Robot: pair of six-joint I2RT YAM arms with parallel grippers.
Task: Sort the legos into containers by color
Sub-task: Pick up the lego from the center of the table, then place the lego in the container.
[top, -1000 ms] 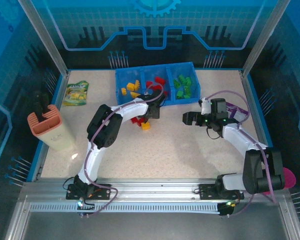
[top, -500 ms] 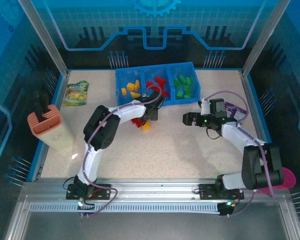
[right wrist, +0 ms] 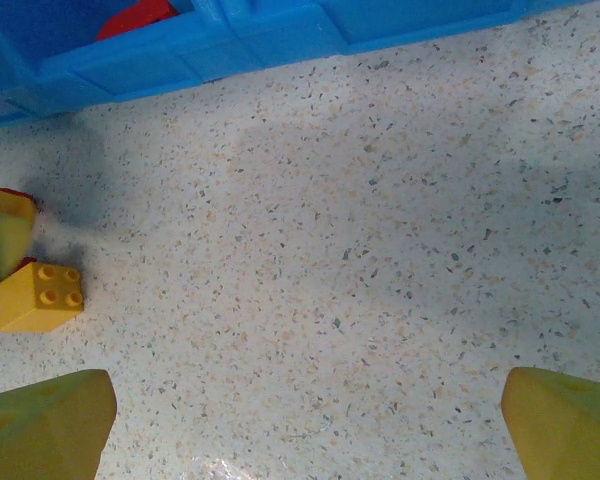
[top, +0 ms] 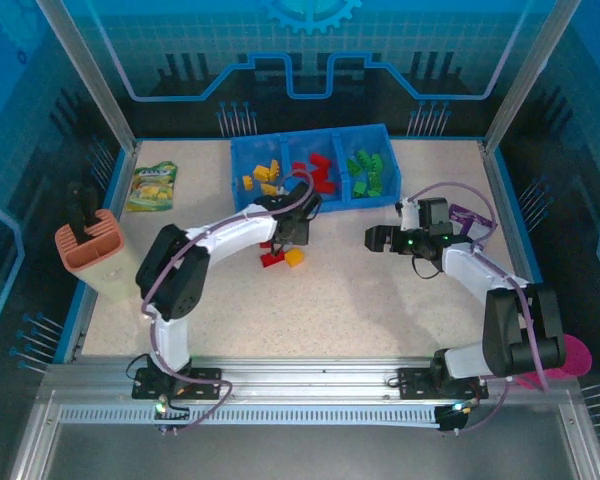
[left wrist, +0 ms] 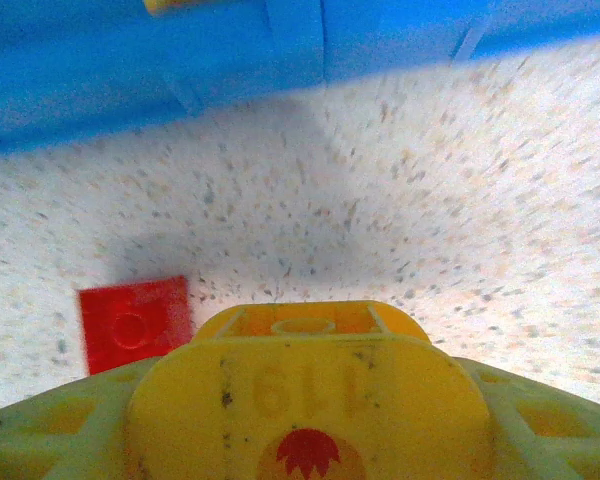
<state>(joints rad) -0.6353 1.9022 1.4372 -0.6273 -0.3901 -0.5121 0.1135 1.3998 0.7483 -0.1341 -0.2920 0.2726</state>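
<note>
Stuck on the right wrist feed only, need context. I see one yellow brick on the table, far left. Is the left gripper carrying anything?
Observer: Yes. The left gripper is closed on a yellow brick, which shows clearly in its wrist view.
Operator: Where is it relative to the tray?
Observer: Just short of the near wall of the tray, roughly by the divider between the yellow and red compartments.
Operator: Anything else loose on the table?
Observer: A red brick lies just left of the loose yellow brick you can see.
</note>
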